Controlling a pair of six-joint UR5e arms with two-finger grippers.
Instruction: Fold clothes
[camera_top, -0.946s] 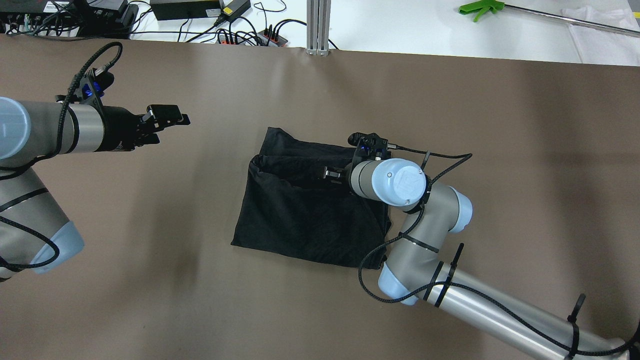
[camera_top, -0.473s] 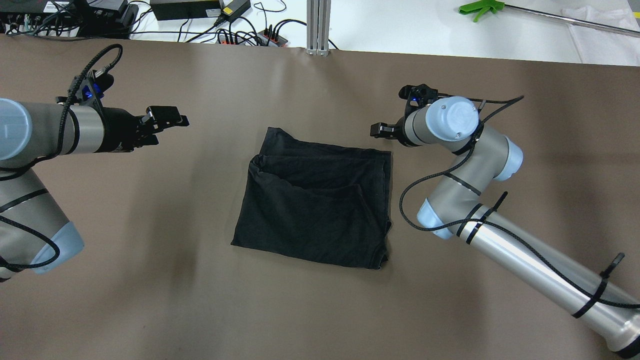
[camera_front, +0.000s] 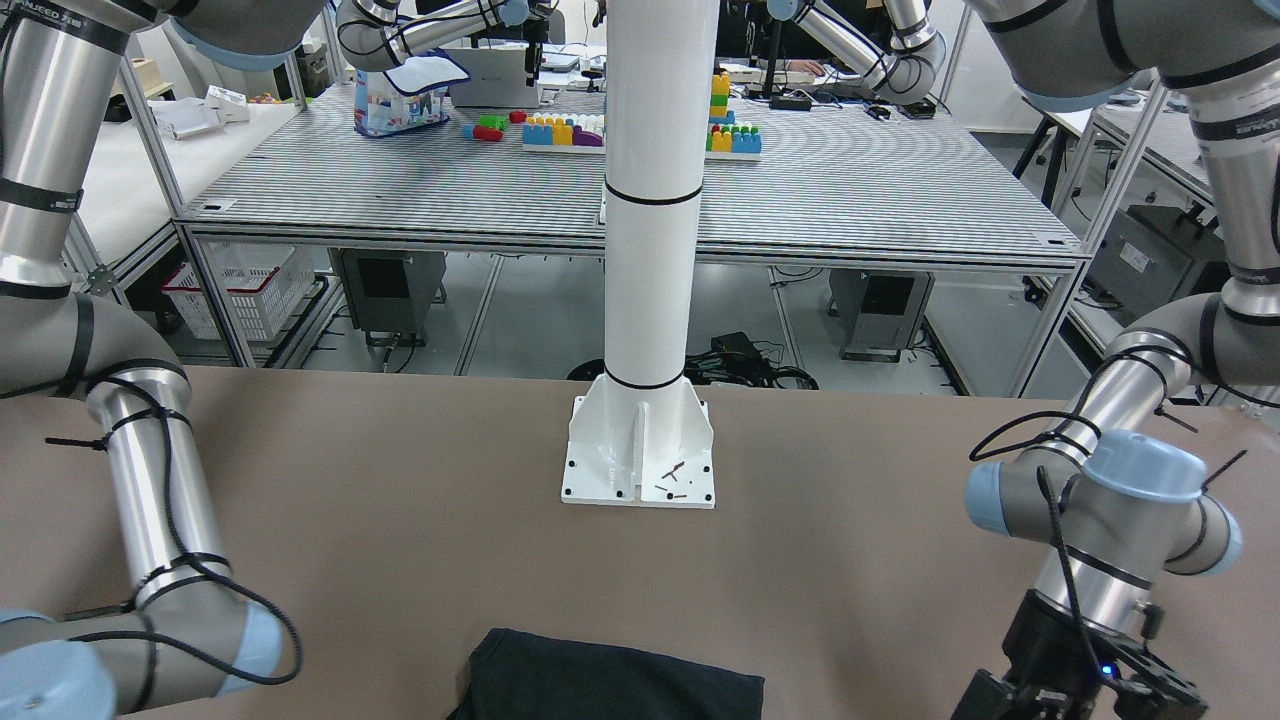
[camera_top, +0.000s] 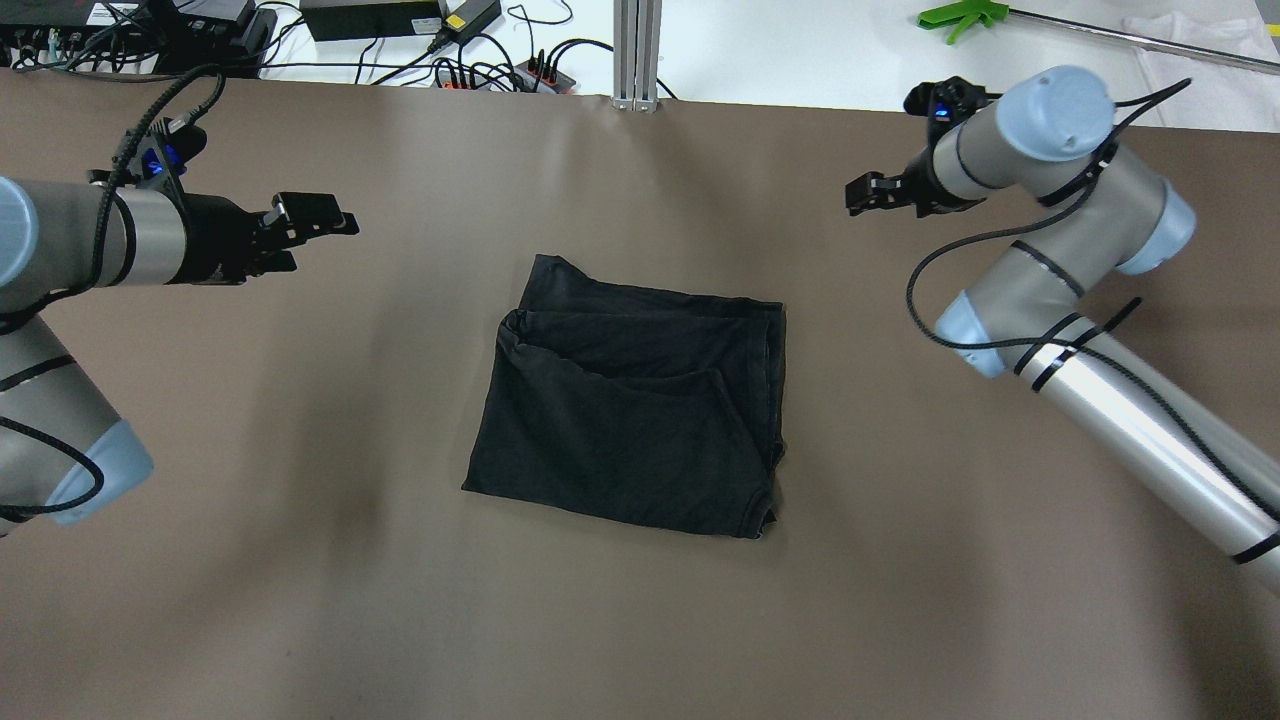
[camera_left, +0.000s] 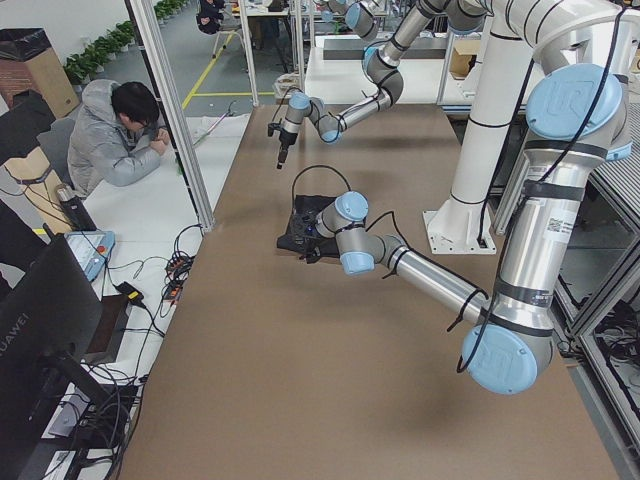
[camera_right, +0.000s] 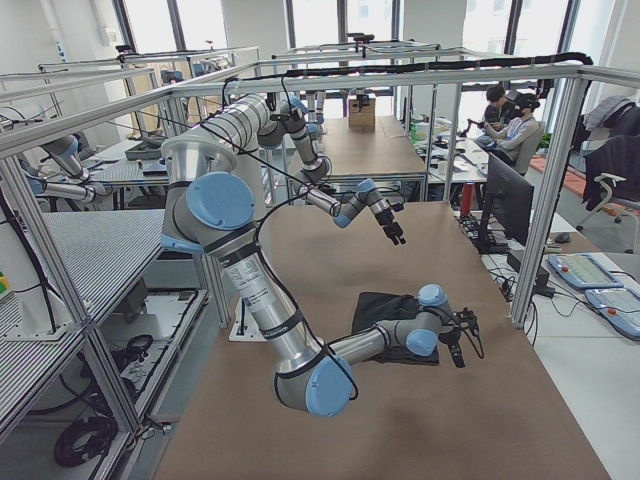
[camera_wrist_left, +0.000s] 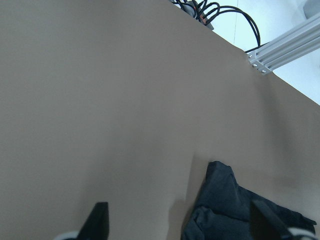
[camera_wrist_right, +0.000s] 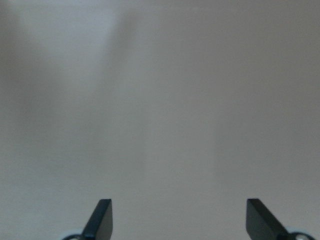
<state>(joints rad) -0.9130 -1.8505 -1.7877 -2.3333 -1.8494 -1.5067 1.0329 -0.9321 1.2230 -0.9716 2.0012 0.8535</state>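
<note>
The black cloth (camera_top: 630, 400) lies folded in a rough rectangle in the middle of the brown table, with nothing holding it. It also shows in the front-facing view (camera_front: 610, 685) and the left wrist view (camera_wrist_left: 225, 205). My left gripper (camera_top: 325, 218) hovers to the cloth's far left, open and empty; its fingers (camera_wrist_left: 100, 222) stand wide apart. My right gripper (camera_top: 862, 192) hovers near the far right of the table, well clear of the cloth. It is open and empty, with only bare table between its fingers (camera_wrist_right: 102, 215).
The white post's base plate (camera_front: 638, 460) stands at the robot's side of the table. A power strip with cables (camera_top: 500, 70), an aluminium post (camera_top: 637, 50) and a green tool (camera_top: 960, 15) lie beyond the far edge. Operators sit past the table in the side views.
My right arm has lifted off the cloth and swung away to the far right, leaving the cloth folded on the table. My left gripper has drawn back slightly to the left.
</note>
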